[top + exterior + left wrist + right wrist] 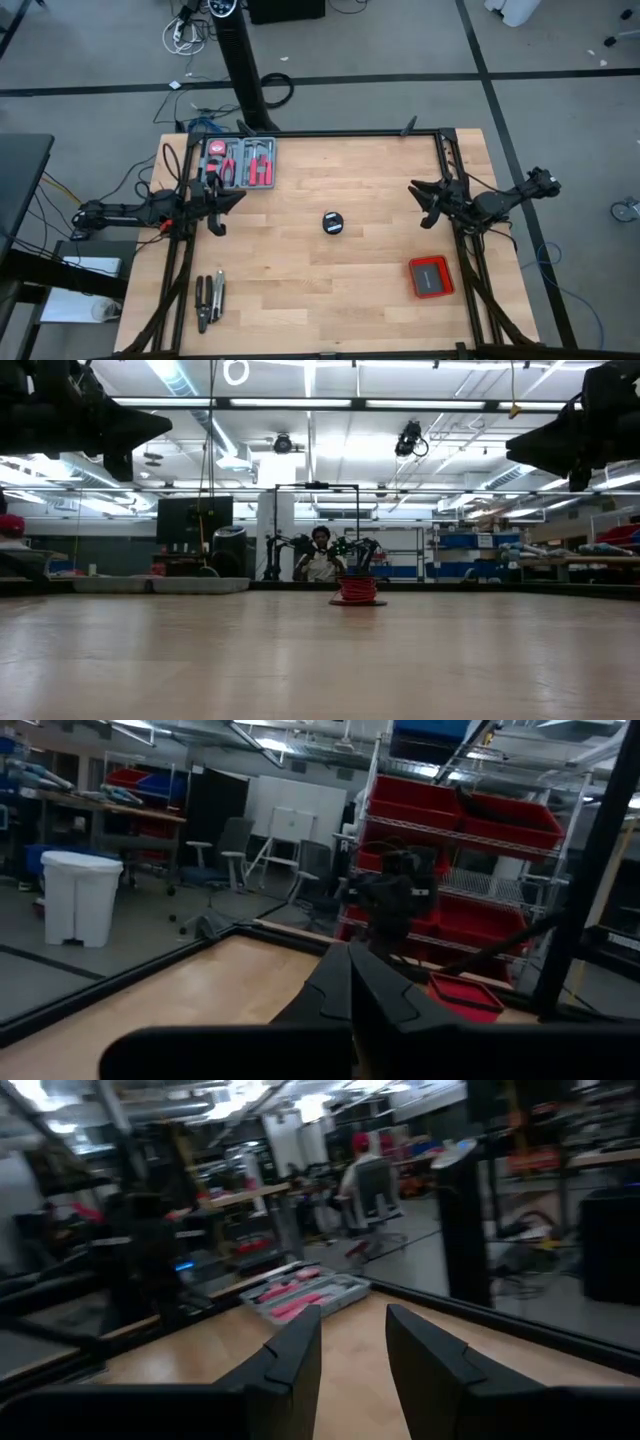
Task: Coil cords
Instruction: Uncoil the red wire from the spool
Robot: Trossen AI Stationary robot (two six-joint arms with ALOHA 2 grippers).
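Left gripper (pixel 222 207) sits at the left-centre of the high view, over the table's left edge, fingers clenched together on nothing; the left wrist view shows the two dark fingers (pixel 352 992) pressed into a single wedge. It touches no object. The posture reads as a parked position, clear of the work area.

Tool tray (pixel 240 163), upper left of the high view, lies just above the left gripper and holds red-handled tools. Pliers (pixel 209 299) lie at the lower left on the wooden table (pixel 330 290). Both are well apart from the task item and appear to be bystanders.

Red cord (pixel 358 590) is wound as a compact coil on a small black spool (pixel 333 222), which stands upright at the centre of the table, between the two arms and touching neither. In the low view it appears at mid-frame, with a person visible far behind it. Judged from this, the coiling looks complete or nearly so; no loose loops show.

Right gripper (pixel 428 203) sits at the right-centre of the high view, facing inward, its fingers spread apart and empty; the right wrist view shows a clear gap between them (pixel 352 1352). A flat red box (pixel 431 277) lies at the lower right.
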